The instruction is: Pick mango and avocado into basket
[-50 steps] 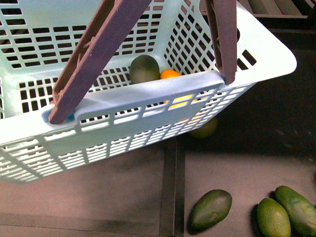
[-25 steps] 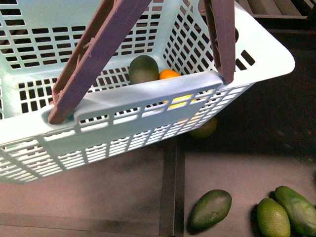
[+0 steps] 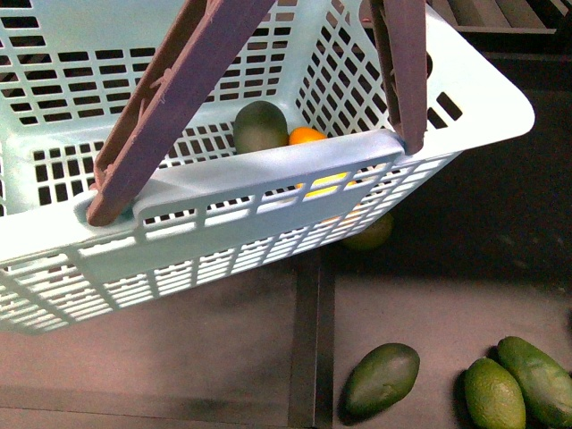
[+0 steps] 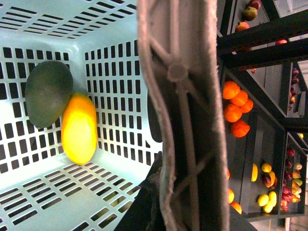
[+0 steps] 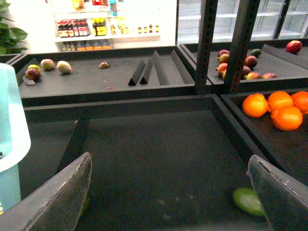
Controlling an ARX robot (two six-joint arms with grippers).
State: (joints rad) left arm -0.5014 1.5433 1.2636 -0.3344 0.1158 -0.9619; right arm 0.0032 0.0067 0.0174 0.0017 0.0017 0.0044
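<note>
The avocado point(image 4: 48, 98) and mango point(image 4: 79, 128) lie touching in a corner of the basket point(image 3: 268, 179), long axes roughly parallel, likely settled there against the wall. The left gripper grips a handle point(image 4: 180, 110). The right gripper point(image 5: 168, 192) gapes wide, empty.

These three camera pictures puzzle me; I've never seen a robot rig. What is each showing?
A two-armed robot is shopping for fruit. The front view, from its body, looks down on the light turquoise slotted plastic basket; four green fruits lie on the dark shelf beneath. The left wrist view looks into the basket, where the dark green egg-shaped avocado touches the smooth yellow-orange mango; a handle blocks that gripper. The right wrist view shows the open, empty right gripper over a dark tray, with oranges beyond.
</note>
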